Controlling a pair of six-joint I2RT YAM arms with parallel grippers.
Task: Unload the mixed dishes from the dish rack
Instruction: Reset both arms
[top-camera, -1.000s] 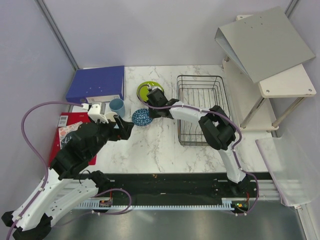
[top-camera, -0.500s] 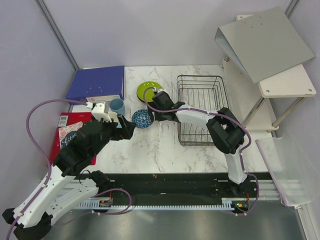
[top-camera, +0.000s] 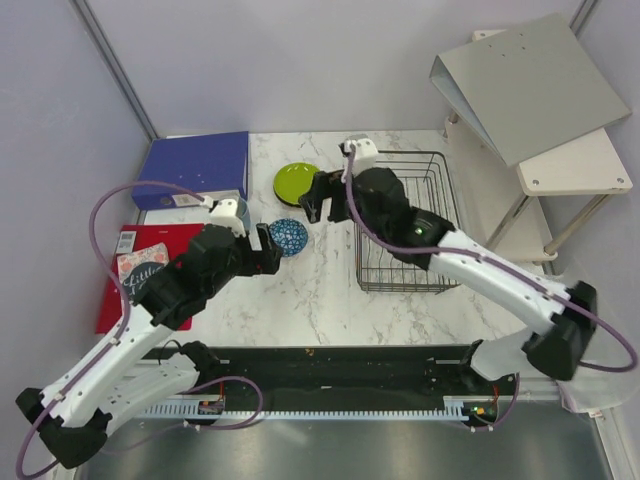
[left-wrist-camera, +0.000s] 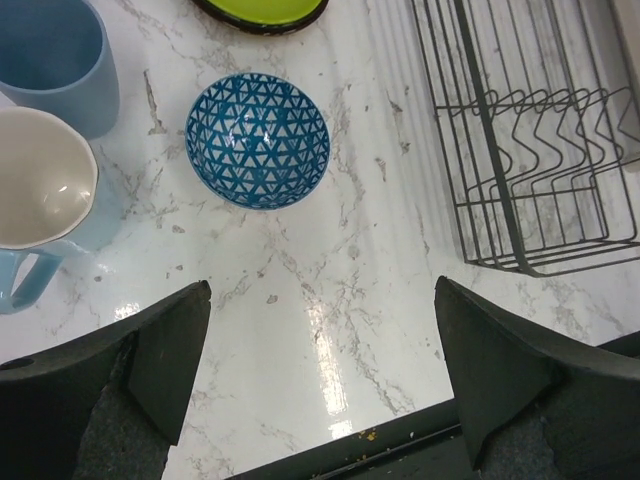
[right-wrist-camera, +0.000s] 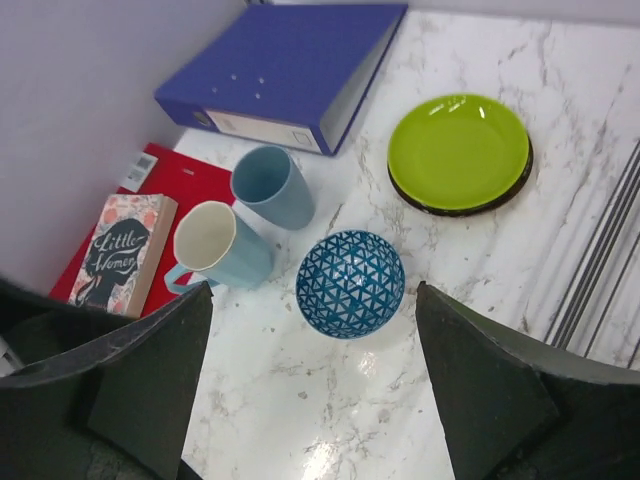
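The black wire dish rack (top-camera: 405, 222) stands right of centre, and only its slot wires (left-wrist-camera: 545, 140) show inside. On the marble to its left lie a blue patterned bowl (right-wrist-camera: 350, 283), a lime green plate (right-wrist-camera: 458, 150) stacked on a black plate (right-wrist-camera: 462, 209), and two light blue cups (right-wrist-camera: 273, 186) (right-wrist-camera: 220, 245). My right gripper (top-camera: 320, 200) hangs open above the bowl and plate, holding nothing. Just left of the bowl (top-camera: 290, 236) my left gripper (top-camera: 268, 250) is open and empty, hiding most of the cups from above.
A blue ring binder (top-camera: 195, 166) lies at the back left. In front of it a red folder (top-camera: 112, 290) carries a paperback book (right-wrist-camera: 120, 250). A grey binder on a white stand (top-camera: 535, 85) sits beyond the rack on the right.
My right gripper has opened at the blue patterned bowl, leaving it on the table, then risen and drawn back toward the rack. The left arm has shifted slightly right toward the bowl.
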